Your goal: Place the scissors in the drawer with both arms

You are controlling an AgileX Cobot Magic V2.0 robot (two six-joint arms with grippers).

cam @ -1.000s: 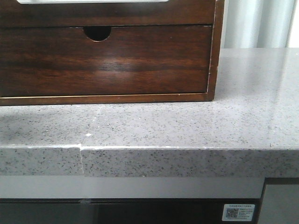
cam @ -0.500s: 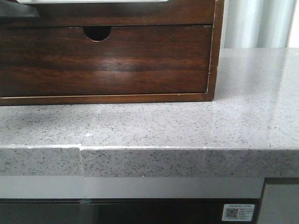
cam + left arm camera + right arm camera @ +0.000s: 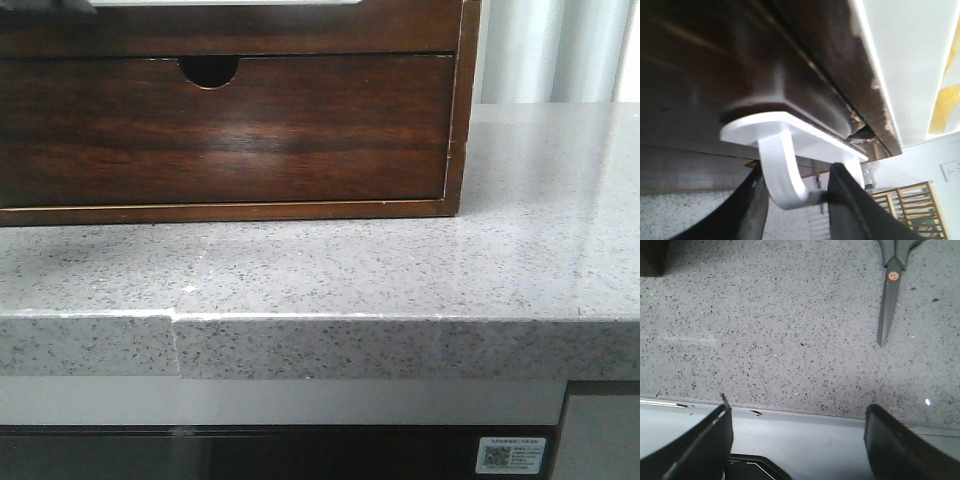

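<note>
Step in hand: my left gripper point(image 3: 795, 200) jaws grasp the drawer point(image 3: 230, 28) hook point(image 3: 785, 170); right gripper point(image 3: 797, 440) jaws released, scissors point(image 3: 890, 290) next.

A dark brown wooden cabinet point(image 3: 455, 120) stands at the far left of a grey speckled countertop point(image 3: 400, 270). Its lower drawer front point(image 3: 225, 130) fills most of the upper left and has a half-round finger notch point(image 3: 208, 69) in its top edge. Above it, only the bottom of the drawer point(image 3: 250, 30) shows, with a whitish strip point(image 3: 220, 2) along the top. A small QR sticker point(image 3: 511, 455) sits below the countertop's near edge at right.
</note>
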